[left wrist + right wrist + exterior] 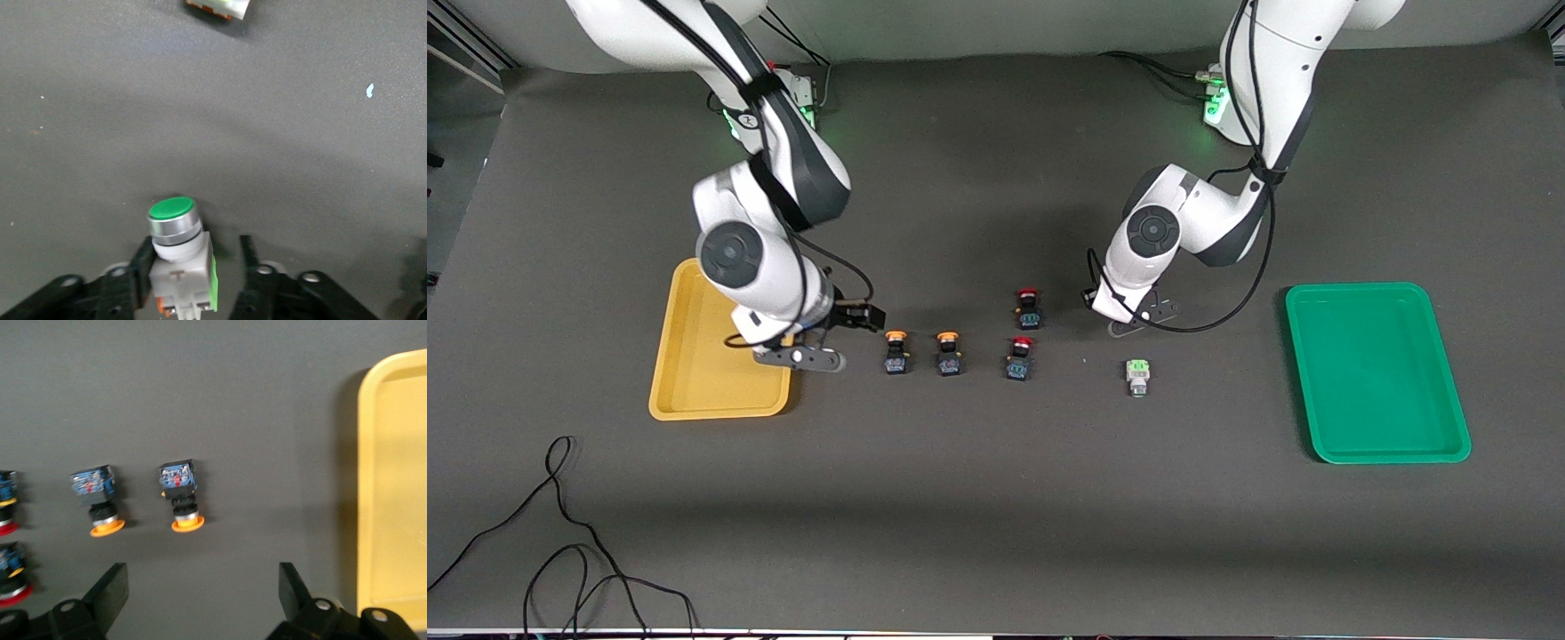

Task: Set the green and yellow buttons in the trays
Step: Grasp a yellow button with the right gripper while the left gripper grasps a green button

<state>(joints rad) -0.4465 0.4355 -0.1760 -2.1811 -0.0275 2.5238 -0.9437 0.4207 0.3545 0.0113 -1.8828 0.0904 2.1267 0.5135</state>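
A dark grey cloth-covered table (978, 498) carries everything. At the right arm's end lies the shallow mustard-yellow plastic tray (694, 373); the right gripper (800, 356) hangs over its edge with fingers (110, 590) spread wide, holding nothing. Beside the tray stand two orange-yellow-capped black pushbuttons (896, 352) (948, 352), then two red-capped black pushbuttons (1021, 357) (1029, 308). The left gripper (193, 277) is closing around one pale green-capped whitish-grey pushbutton (177, 257); the other green-capped pushbutton (1136, 376) rests on the cloth near it. The bright green plastic tray (1376, 372) lies at the left arm's end.
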